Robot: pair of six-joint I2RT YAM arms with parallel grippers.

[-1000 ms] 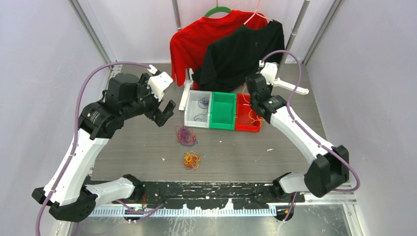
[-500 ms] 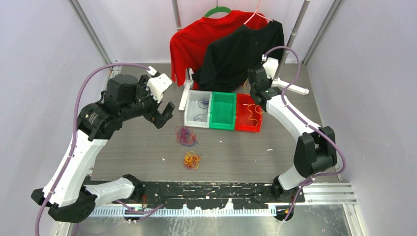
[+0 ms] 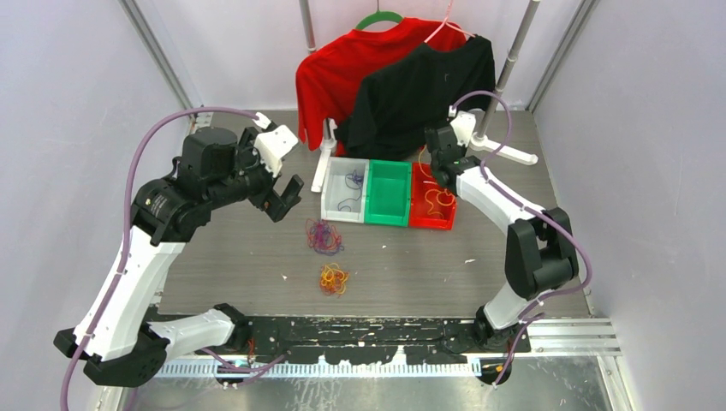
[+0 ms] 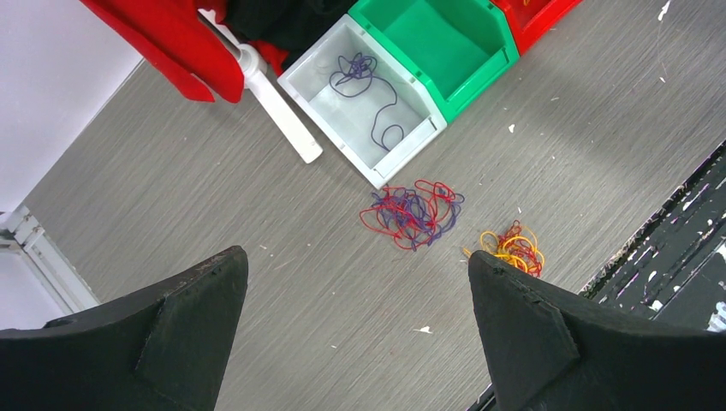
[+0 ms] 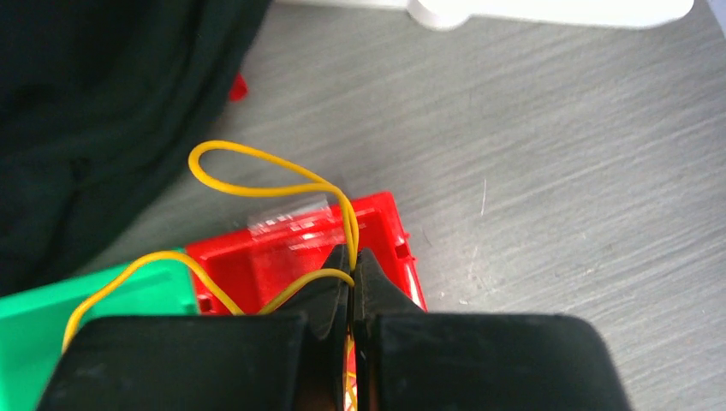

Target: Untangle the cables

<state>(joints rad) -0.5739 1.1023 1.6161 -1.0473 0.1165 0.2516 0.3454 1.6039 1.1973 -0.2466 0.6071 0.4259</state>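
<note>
Two tangles of cables lie on the table: a purple and red bunch and a yellow and red bunch. A purple cable lies in the white bin. Yellow cable fills the red bin. My right gripper hangs over that bin's far end, shut on a yellow cable that loops up past its tips. My left gripper hovers left of the bins, open and holding nothing.
A green bin stands between the white and red ones. A red shirt and a black shirt hang on a rack behind the bins; its white feet rest on the table.
The right arm has folded in, its elbow swinging left and up, and its gripper has shifted slightly back over the red bin with the yellow cable. The left arm barely moved.
</note>
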